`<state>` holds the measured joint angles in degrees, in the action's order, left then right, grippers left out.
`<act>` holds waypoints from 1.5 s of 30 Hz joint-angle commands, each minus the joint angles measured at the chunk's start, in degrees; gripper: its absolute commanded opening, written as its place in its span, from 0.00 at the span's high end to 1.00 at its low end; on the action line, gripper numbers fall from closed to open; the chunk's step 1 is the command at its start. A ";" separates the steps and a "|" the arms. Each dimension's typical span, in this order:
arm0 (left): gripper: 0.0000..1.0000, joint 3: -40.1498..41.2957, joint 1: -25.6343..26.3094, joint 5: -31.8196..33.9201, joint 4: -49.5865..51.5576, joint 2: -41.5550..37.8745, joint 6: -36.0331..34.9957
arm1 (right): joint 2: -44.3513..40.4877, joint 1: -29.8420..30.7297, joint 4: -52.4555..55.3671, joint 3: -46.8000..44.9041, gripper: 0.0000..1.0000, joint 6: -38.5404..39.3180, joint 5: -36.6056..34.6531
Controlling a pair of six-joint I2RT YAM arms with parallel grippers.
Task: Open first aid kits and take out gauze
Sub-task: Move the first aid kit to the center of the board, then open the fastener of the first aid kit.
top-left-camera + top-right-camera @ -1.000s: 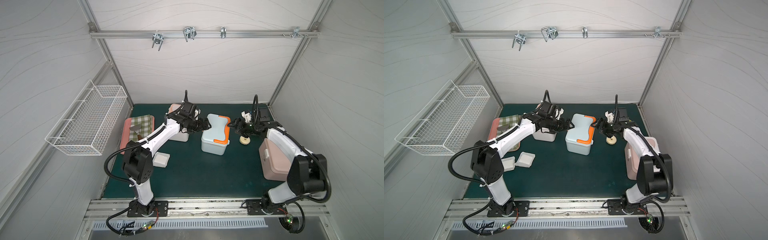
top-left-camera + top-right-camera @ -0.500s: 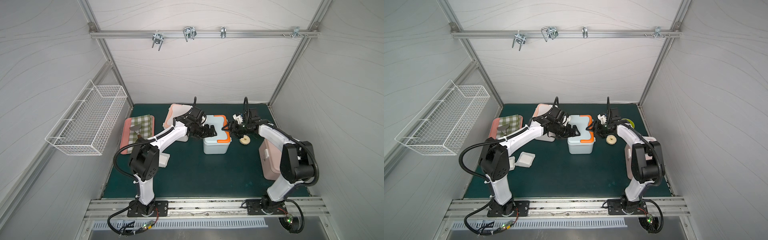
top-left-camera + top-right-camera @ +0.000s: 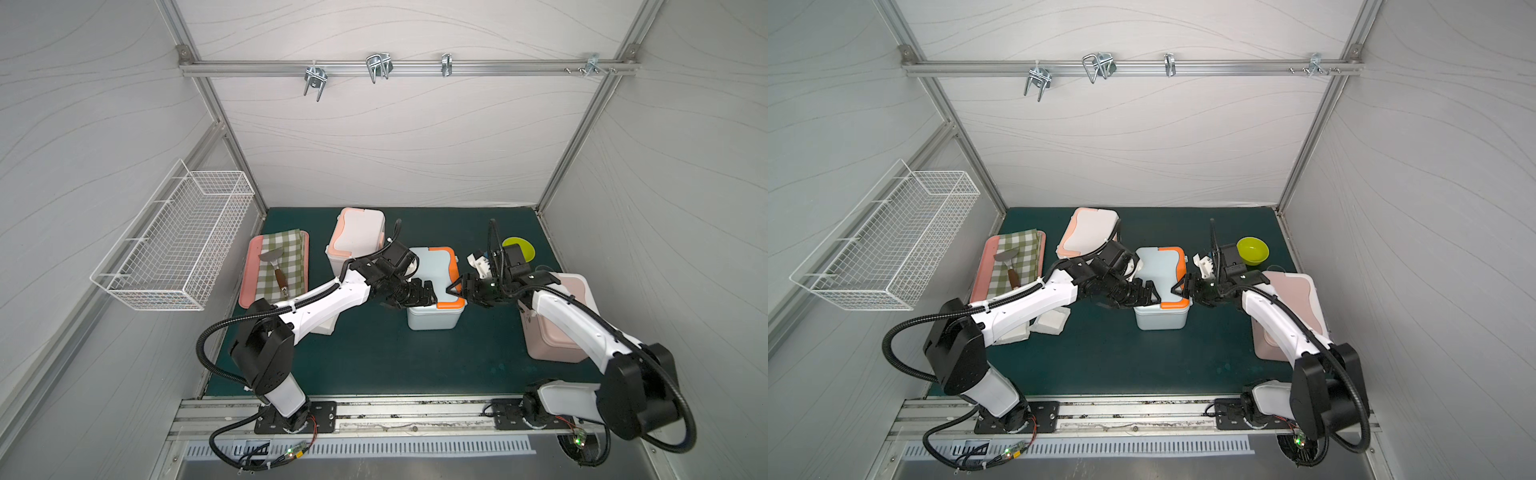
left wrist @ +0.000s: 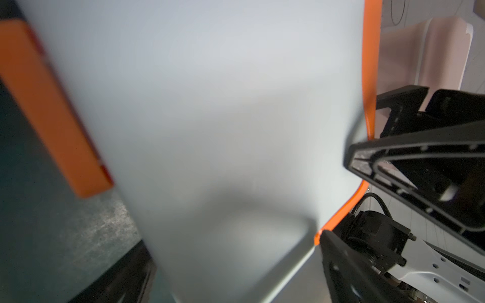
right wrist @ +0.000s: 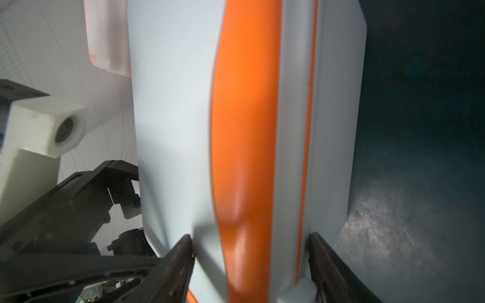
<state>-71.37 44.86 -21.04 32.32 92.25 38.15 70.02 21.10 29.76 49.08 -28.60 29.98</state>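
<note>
- The blue kit stood in the middle of the green mat with its lid down. Its long axis ran far to near.
- Its orange latch lay along the left long side, so it faced the left arm and faced away from the right.
- The right gripper sat at the right side and was the farther of the two from the latch. In the right wrist view its fingers bracketed the kit's orange-trimmed edge. One was on the lid top and the other against the wall below the thin orange seal. Both looked to be in contact, so I judged it clamped on the kit's edge rather than standing free.
- The left gripper sat at the opposite, left side with its jaws spread wide and the kit's body between them. The left wrist view was filled by blurred lid, and I could not tell whether the pads pressed on it.
- The coming move probably turned on that layout: the left gripper would work the latch while the right braced the kit against sliding.
- The white kit stood far left with its lid on. The pink kit lay at the right, partly under the right forearm.
- Gauze pads lay on the mat at the near left, partly under the left forearm and well apart from both grippers.
</note>
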 commanded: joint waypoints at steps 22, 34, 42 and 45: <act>0.01 14.12 -0.77 -2.49 -14.61 -17.43 5.99 | -18.83 2.00 20.65 6.55 0.06 4.77 -11.21; 0.02 20.06 -13.48 -22.23 -35.57 -10.50 12.18 | -2.53 17.65 23.18 16.48 0.44 8.72 -25.98; 0.09 20.40 -13.70 -24.24 -45.40 -1.93 15.13 | 4.16 18.71 23.85 18.20 0.61 10.27 -30.60; 0.11 21.11 -13.04 -24.91 -49.77 0.51 16.97 | 4.86 18.86 23.73 17.00 0.68 9.96 -30.32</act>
<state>-50.52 31.48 -43.29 -9.34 91.11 52.51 73.87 39.42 50.85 66.63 -19.44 1.45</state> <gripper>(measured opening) 0.895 0.327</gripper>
